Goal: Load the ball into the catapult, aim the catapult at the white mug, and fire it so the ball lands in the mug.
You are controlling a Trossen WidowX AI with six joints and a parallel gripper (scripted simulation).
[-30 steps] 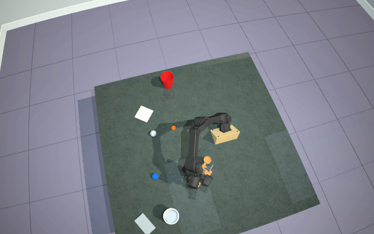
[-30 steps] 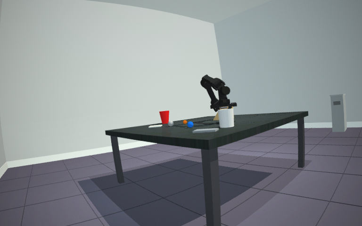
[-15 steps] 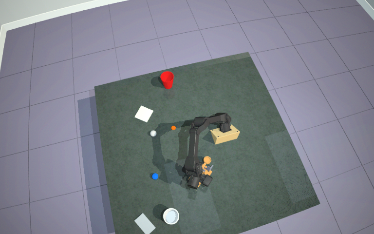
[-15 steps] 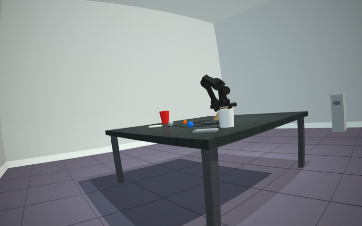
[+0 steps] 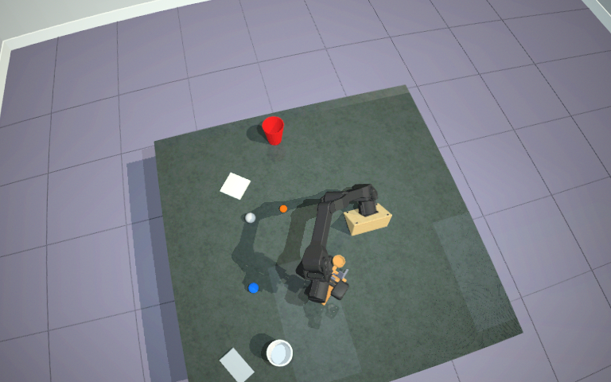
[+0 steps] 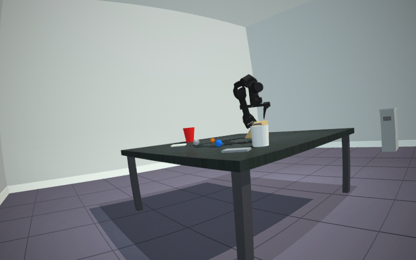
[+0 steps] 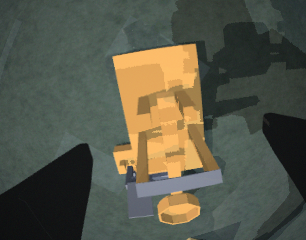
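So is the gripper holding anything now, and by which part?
Nothing is held. The gripper is open above the catapult, with its fingers apart on either side.

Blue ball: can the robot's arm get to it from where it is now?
Probably yes. The blue ball lies in the open on the table, just beside the arm, with nothing between them. The end effector hangs open and empty above the catapult, so it is free to swing over.
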